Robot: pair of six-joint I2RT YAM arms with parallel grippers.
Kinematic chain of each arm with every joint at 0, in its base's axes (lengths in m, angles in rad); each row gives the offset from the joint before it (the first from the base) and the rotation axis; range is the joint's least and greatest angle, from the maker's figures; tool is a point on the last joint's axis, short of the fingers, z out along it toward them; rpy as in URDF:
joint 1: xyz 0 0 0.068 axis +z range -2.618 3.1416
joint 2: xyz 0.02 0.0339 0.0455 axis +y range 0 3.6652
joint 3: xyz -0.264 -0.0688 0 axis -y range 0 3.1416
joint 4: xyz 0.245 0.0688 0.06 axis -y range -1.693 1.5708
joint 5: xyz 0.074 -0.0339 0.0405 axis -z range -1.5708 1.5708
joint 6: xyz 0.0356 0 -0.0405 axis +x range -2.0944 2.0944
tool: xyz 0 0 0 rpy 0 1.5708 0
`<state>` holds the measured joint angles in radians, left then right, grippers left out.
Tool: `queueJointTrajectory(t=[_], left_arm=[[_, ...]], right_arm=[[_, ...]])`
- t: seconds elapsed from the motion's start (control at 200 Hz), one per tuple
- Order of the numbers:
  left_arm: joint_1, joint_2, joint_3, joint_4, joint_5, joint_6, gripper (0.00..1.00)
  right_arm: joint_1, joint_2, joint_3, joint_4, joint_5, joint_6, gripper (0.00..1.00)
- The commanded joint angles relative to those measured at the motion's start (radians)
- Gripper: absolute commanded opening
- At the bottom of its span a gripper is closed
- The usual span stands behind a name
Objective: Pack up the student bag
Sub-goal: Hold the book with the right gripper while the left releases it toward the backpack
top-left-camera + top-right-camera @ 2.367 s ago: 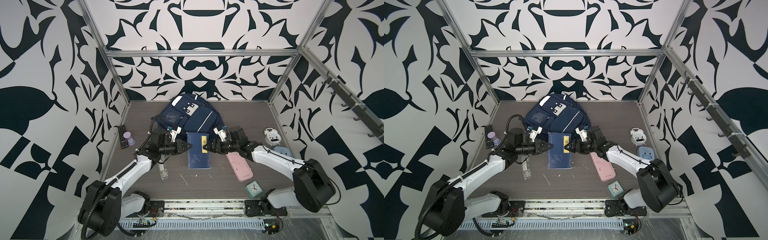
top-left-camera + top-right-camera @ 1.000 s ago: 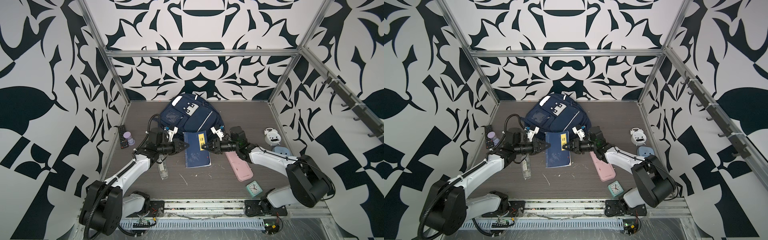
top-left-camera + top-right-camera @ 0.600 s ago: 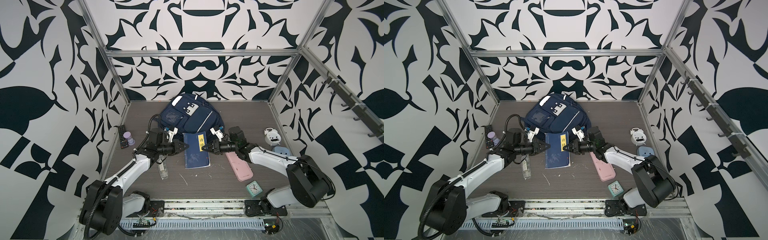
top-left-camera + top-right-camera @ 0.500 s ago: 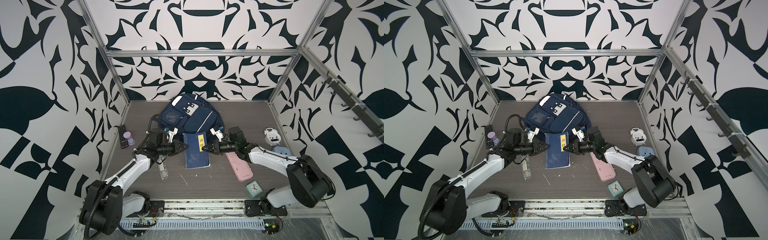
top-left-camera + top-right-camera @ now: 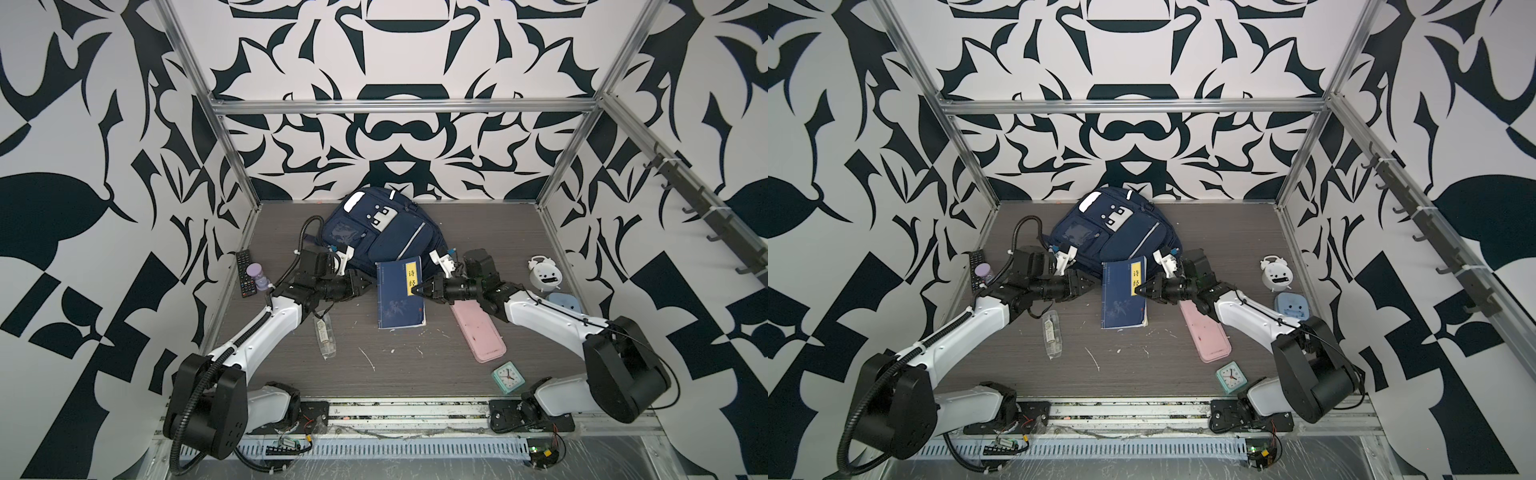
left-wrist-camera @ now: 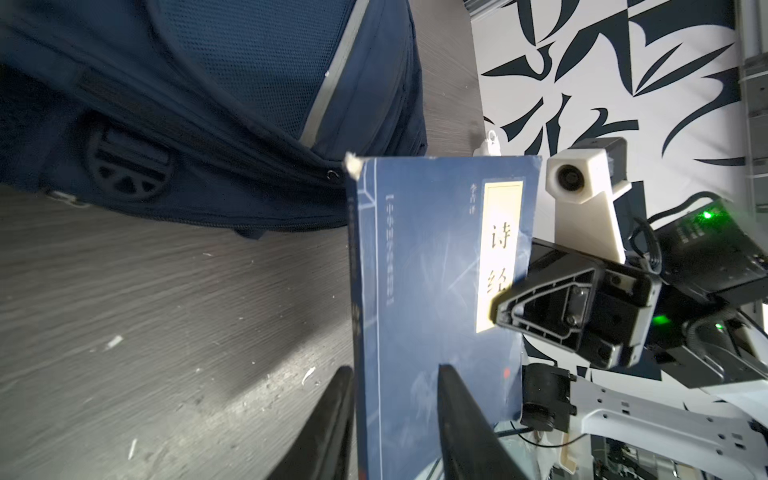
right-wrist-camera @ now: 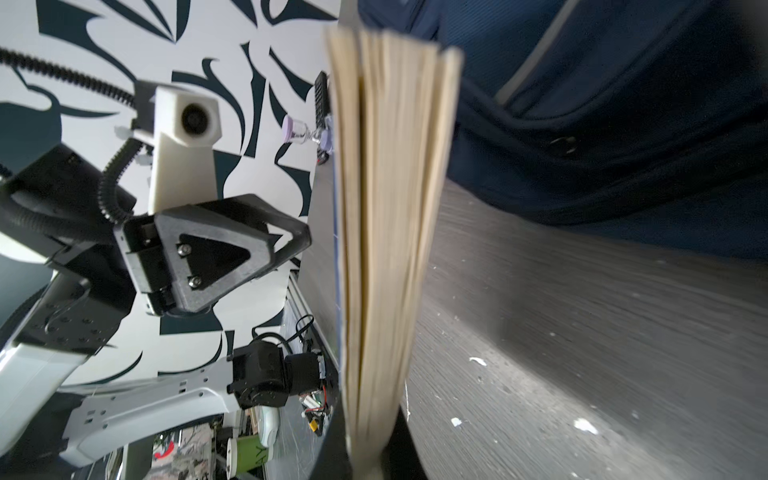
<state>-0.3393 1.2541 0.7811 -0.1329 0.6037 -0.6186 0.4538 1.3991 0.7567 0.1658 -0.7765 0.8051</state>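
Black remote control [image 5: 243, 275] with lilac hourglass [image 5: 256, 277] beside it, clear plastic packet [image 5: 325, 336], pink pencil case [image 5: 478, 330], teal clock [image 5: 508, 376], white alarm clock [image 5: 544, 273]

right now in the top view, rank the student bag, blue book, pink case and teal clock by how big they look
In a top view, largest to smallest:
1. student bag
2. blue book
3. pink case, about as long as the book but clearly narrower
4. teal clock, plainly the smallest
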Motion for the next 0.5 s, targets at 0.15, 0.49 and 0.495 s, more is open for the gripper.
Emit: queueJointTrajectory(t=[0.15,0.49,0.495], left_arm=[[0.002,0.112,0.120,-0.071,-0.089,0.047,0.38],[-0.103,0.313,0.352,-0.212,-0.245,0.116,0.39],[-0.108,0.315,0.355,-0.215,-0.248,0.117,0.39]], right_arm=[[-0.205,-0.130,0.039,-0.110,0.002,-0.053,0.00],[-0.467,-0.258,0.045,-0.220,0.038,-0.058,0.00],[-0.469,-0.259,0.047,-0.223,0.038,-0.057,0.00]])
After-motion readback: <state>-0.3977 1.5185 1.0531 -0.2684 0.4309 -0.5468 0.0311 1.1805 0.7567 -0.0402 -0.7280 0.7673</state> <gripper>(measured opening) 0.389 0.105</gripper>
